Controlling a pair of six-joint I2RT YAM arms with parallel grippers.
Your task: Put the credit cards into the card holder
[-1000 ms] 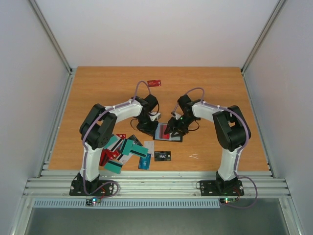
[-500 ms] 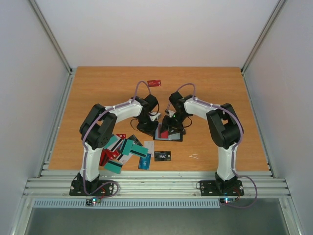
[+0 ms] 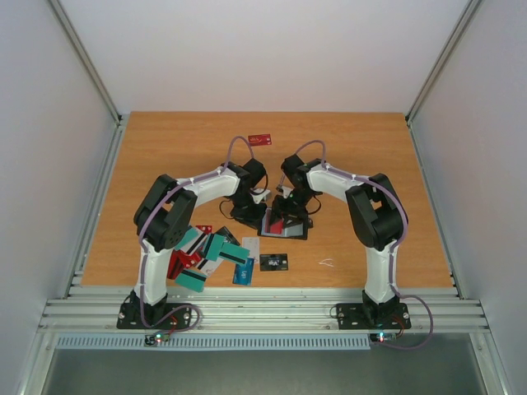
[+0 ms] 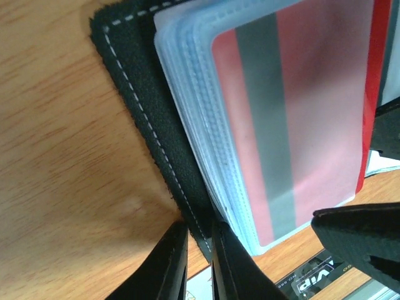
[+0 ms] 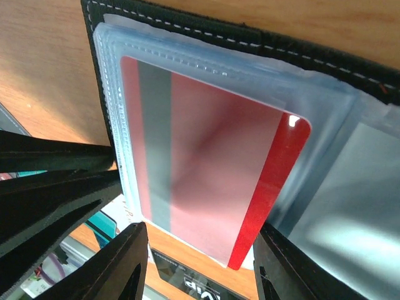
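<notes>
The card holder [image 3: 290,229] lies open mid-table, black cover [image 4: 137,106] down, with pale translucent sleeves [image 5: 112,112] on top. My left gripper [image 3: 247,211] is shut on the holder's black cover edge [image 4: 200,234], one finger on each side. A red credit card [image 5: 212,169] with a dark stripe sits mostly inside the top sleeve, and a bare red strip [image 5: 275,181] sticks out toward the spine. Above the card's near end my right gripper [image 5: 200,250] stands open, its fingers astride the card without touching it. More credit cards [image 3: 210,251], teal, red and black, are heaped at the front left.
A black VIP card [image 3: 274,262] lies just in front of the holder. A lone red card [image 3: 260,139] rests at the back centre. A small white scrap [image 3: 328,262] lies at the front right. The two grippers are almost touching over the holder.
My right gripper has moved slightly left over the open holder, and the red card still shows in the sleeve below it. The left gripper has stayed on the cover edge.
</notes>
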